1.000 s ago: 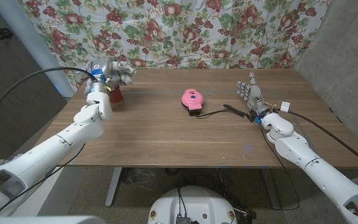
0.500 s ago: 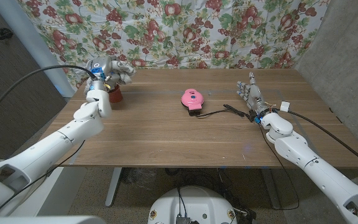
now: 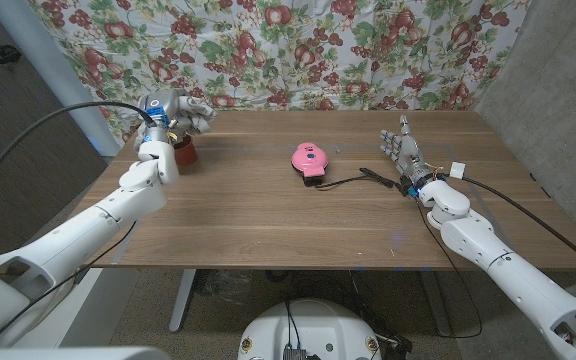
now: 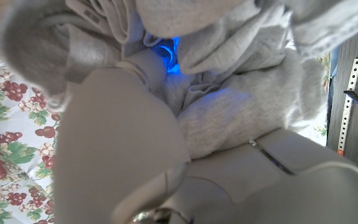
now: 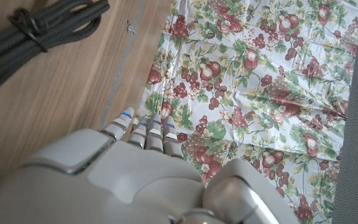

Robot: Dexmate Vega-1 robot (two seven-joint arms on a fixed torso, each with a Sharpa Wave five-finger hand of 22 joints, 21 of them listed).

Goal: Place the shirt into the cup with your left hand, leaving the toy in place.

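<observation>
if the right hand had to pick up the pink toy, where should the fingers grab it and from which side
Judging from the head view, grip the pink toy across its rounded body, coming from above. It lies low on the table, and its black cable trails toward the right hand, so a side approach there risks snagging.

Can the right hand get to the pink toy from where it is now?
Probably yes. The right hand stands open at the table's right side, and bare wood lies between it and the pink toy; the only thing between them is a thin black cable.
</observation>
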